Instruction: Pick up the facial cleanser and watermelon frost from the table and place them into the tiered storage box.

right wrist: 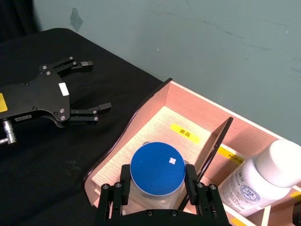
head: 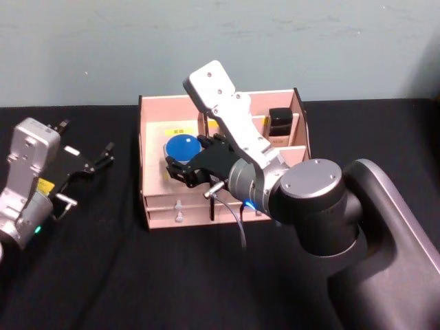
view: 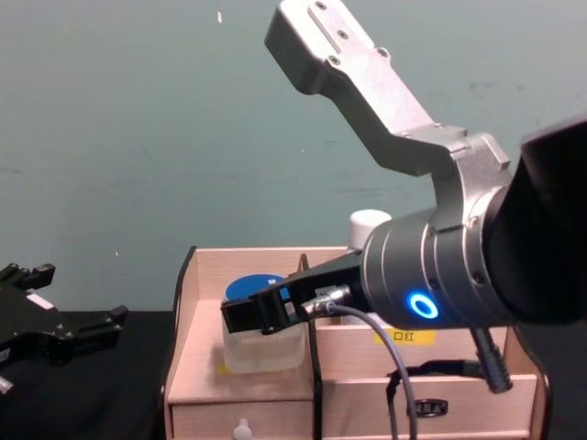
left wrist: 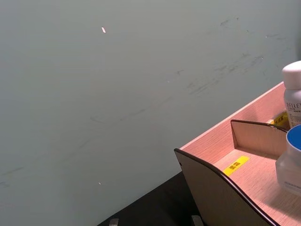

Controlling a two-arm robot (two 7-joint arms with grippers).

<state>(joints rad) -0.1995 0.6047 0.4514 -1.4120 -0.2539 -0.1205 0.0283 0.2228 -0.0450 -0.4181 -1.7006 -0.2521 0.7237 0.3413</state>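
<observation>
The watermelon frost (right wrist: 157,165), a clear jar with a blue lid, is in the left compartment of the tiered storage box (head: 145,148). My right gripper (right wrist: 158,182) reaches down over it, shut on the jar, one finger against each side of the lid. In the chest view the jar (view: 264,346) sits low in that compartment (view: 240,264). The facial cleanser (right wrist: 263,181), a white bottle, stands in the neighbouring compartment. My left gripper (head: 89,136) is open over the black table, left of the box.
A black-capped bottle (head: 280,124) stands in the box's back right compartment. Two small drawers (head: 177,206) face me at the box's front. The black table (head: 103,275) spreads out in front and to the left; a grey-green wall (left wrist: 117,94) rises behind.
</observation>
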